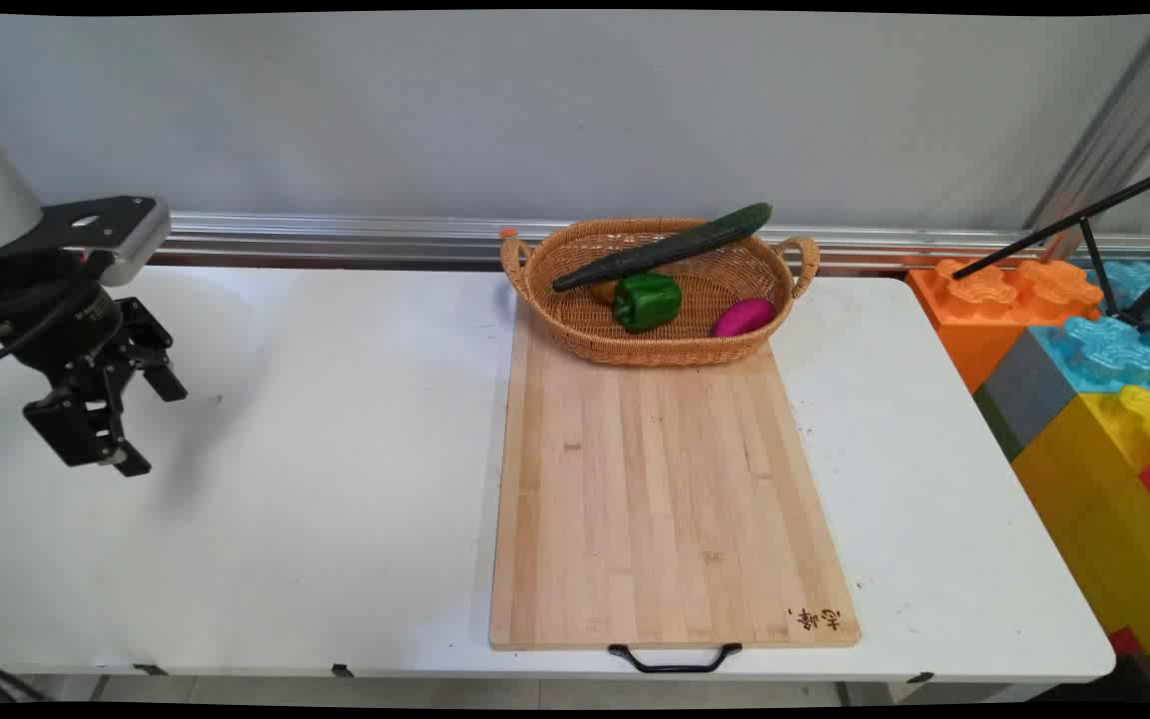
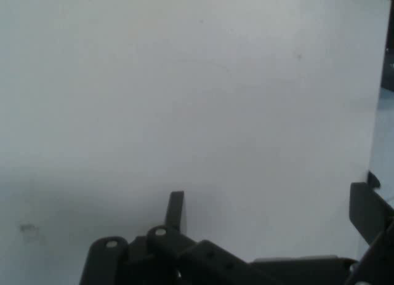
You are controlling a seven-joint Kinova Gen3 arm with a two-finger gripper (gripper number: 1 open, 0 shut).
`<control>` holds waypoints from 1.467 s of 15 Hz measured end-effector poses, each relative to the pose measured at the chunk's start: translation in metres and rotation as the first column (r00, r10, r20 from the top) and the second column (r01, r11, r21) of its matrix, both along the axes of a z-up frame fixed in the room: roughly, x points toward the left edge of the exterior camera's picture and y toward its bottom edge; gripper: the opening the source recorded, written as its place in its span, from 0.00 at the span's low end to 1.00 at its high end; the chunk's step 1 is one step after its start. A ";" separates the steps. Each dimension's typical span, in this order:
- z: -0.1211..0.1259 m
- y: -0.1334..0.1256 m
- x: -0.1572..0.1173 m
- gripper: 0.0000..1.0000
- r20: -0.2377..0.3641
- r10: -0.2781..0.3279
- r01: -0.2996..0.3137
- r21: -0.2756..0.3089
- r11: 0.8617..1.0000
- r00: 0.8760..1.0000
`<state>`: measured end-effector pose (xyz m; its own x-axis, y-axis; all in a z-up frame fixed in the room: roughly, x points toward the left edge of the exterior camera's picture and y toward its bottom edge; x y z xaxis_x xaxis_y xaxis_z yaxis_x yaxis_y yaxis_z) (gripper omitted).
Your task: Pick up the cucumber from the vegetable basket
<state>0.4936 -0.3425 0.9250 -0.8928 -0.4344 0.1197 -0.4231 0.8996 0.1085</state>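
Note:
My black gripper (image 1: 154, 427) hangs over the white table (image 1: 335, 479) at the far left, open, with nothing between its fingers. In the hand view its two fingers (image 2: 176, 211) stand wide apart over bare white tabletop (image 2: 184, 112). Near the middle of the table, a wicker basket (image 1: 660, 350) sits on the far end of a wooden cutting board (image 1: 665, 499). A long dark cucumber (image 1: 665, 248) lies across the basket's rim. Inside are a green bell pepper (image 1: 647, 300), a magenta vegetable (image 1: 743, 317) and a small brown item (image 1: 603, 291) half hidden by the pepper.
The cutting board has a black handle (image 1: 675, 659) at the table's near edge. Large orange, blue, yellow and grey toy blocks (image 1: 1084, 369) stand off the table's right side. A black tripod (image 1: 1114, 250) leans over them. An aluminium rail (image 1: 335, 235) runs along the back.

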 end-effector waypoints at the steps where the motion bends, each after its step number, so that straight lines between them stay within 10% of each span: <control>1: -0.001 -0.002 -0.002 1.00 -0.006 0.006 -0.006 -0.011 1.000 1.000; 9: 0.004 -0.083 -0.081 1.00 -0.105 0.071 -0.094 -0.227 0.969 0.992; 22: -0.036 -0.263 -0.225 1.00 -0.234 0.152 -0.234 -0.383 0.894 0.960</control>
